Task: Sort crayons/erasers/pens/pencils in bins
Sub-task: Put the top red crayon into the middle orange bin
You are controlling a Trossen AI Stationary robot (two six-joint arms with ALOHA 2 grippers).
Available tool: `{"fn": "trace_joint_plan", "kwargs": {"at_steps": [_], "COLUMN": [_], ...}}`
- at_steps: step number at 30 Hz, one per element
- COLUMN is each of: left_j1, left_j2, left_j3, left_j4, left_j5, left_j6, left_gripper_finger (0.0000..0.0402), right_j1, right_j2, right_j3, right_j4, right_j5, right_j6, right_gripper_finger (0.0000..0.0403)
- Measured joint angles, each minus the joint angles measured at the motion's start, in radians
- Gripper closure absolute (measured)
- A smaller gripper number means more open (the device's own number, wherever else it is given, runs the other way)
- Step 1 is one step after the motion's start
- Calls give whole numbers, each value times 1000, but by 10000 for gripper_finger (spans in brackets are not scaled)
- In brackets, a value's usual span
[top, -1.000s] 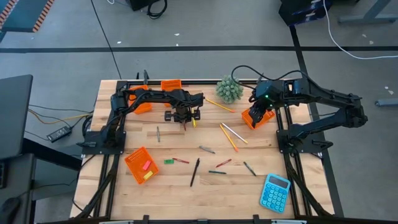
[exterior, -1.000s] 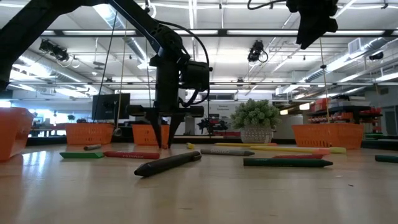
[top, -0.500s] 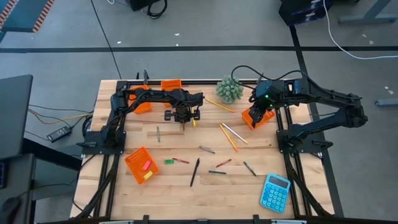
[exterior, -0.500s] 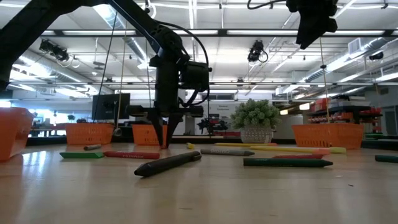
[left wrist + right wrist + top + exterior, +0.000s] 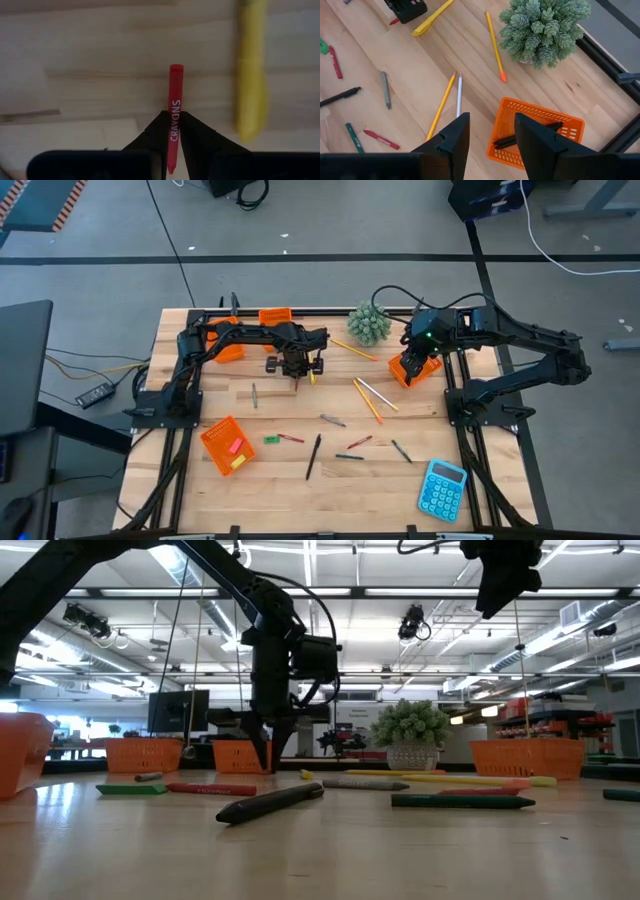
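Now, from above, the left claw [image 5: 297,373] sits low over the counter [image 5: 300,490] beside a yellow marker [image 5: 311,376]. Level with the counter, its fingers have drawn together since a second ago. Its wrist view shows them pinching a red crayon [image 5: 174,105] (grasp made, lift next). The right claw [image 5: 487,132] hangs spread above the bin [image 5: 536,131] holding pens [image 5: 527,134].

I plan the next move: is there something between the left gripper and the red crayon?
No. The left gripper is already shut on the red crayon. A yellow stick lies beside it, apart.
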Motion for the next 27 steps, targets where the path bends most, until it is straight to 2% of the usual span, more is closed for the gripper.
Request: {"fn": "trace_joint_plan", "kwargs": {"at_steps": [8,14,22,27], "left_j1": [1,19,112,197], "left_j2": [-4,-6,-7,-7], "left_j3": [82,191,351,401], "left_j4": [-26,-100,-265,-311], "left_j5": [-4,-16,-100,-117], "left_j6": [108,233,418,542], "left_gripper_finger": [352,356,355,356], "right_j1": [-58,-104,-156,-177], "right_j2": [0,0,0,0], "right_j3": [0,0,0,0], "right_j4": [1,4,7,7], "right_j5": [0,0,0,0], "right_j6": [-3,-2,-3,2], "right_gripper_finger": [242,242,242,242]}}
